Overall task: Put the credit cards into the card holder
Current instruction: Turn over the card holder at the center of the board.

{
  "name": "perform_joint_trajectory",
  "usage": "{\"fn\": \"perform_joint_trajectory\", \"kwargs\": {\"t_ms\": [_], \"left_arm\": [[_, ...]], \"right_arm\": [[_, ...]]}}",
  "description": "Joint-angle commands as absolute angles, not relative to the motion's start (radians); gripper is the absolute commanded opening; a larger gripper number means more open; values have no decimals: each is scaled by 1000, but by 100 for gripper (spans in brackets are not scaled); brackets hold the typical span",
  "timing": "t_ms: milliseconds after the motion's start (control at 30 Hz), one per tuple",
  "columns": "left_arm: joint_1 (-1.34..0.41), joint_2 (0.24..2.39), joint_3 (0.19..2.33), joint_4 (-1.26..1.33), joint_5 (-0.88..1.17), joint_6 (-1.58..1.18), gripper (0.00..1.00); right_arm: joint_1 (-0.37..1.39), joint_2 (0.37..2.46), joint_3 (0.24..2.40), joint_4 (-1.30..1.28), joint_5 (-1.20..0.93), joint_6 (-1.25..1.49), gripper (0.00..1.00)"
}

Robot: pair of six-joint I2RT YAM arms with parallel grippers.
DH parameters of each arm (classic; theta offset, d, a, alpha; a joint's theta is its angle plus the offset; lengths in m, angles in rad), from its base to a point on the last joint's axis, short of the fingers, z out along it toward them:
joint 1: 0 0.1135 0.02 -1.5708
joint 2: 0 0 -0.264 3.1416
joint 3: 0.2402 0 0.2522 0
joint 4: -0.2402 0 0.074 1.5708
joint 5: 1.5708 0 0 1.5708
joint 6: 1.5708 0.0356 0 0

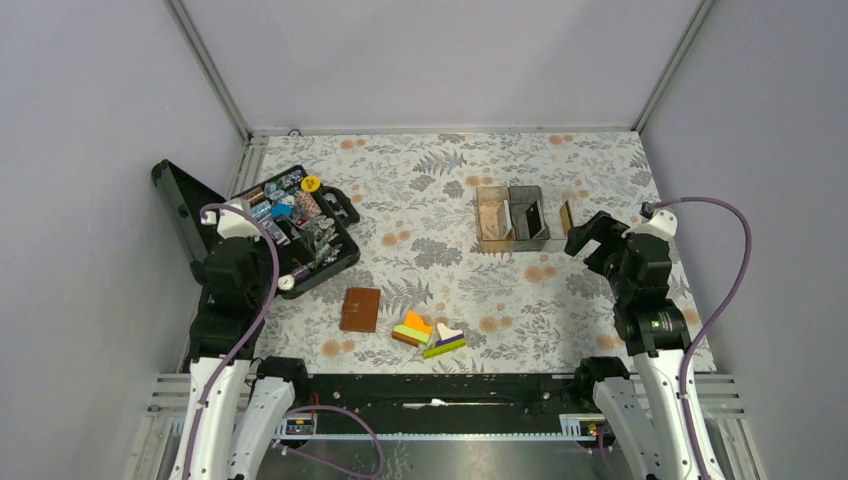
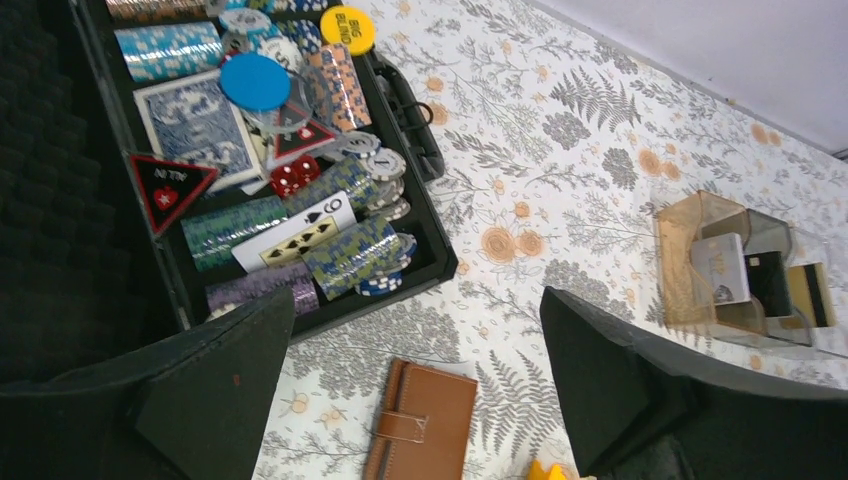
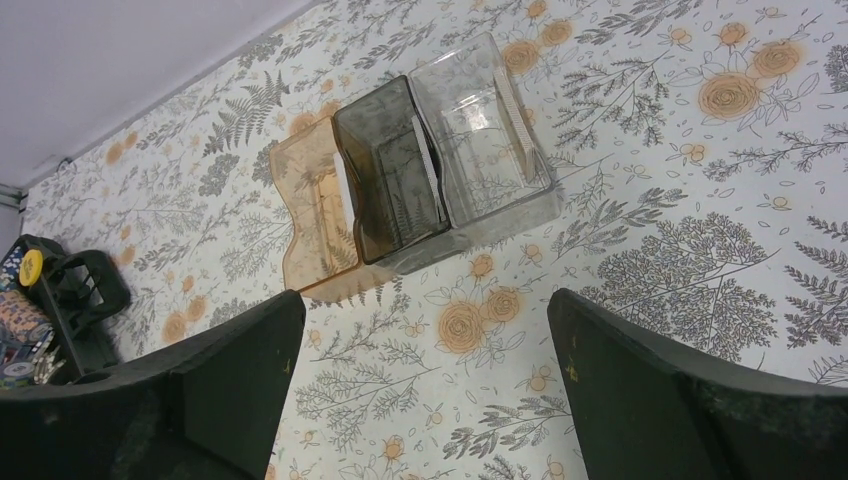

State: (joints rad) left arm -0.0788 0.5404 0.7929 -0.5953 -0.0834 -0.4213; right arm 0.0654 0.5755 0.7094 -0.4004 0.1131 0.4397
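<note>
Looking down from the top camera, the floral bench (image 1: 450, 180) is carrying everything and both arms are sitting back at their own sides, so I'm guessing nothing's started. The black case (image 1: 300, 235) is lying open at the far left, stuffed with poker chips, looking like plain clutter for this job. The compartment boxes (image 3: 420, 170) are standing over on the right, just ahead of the right fingers (image 3: 650, 400), which are spread wide and gripping nothing. The left fingers (image 2: 200, 400) are gaping just as wide, also empty, hanging over the black case. The card holder (image 2: 420, 425) is lying flat near the front middle, beside the coloured blocks (image 1: 428, 335), probably within reach of either arm. The credit cards (image 2: 722, 265) are standing on edge inside the boxes, likely so they're pinchable from above. The left wrist view is showing the holder folded shut with its tab across, plus the card faces; the right wrist one is only catching thin card edges and missing the holder entirely.
</note>
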Motion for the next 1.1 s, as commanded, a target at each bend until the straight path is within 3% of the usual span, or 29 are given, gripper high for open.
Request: {"fn": "perform_joint_trajectory", "kwargs": {"t_ms": [0, 200, 333, 467, 767, 1067], "left_arm": [[-78, 578, 774, -585, -14, -551, 99], [-101, 616, 546, -333, 274, -767, 99], [-226, 629, 455, -305, 126, -800, 99], [-336, 715, 420, -340, -18, -815, 99], [-342, 749, 316, -355, -128, -875, 99], [-342, 792, 296, -328, -29, -843, 78]], "right_arm": [[63, 591, 716, -398, 108, 438, 99], [63, 614, 714, -381, -36, 405, 99], [63, 642, 713, -370, -162, 377, 98], [63, 679, 700, -329, -301, 384, 90], [63, 654, 689, -352, -346, 383, 88], [63, 672, 686, -344, -366, 391, 89]]}}
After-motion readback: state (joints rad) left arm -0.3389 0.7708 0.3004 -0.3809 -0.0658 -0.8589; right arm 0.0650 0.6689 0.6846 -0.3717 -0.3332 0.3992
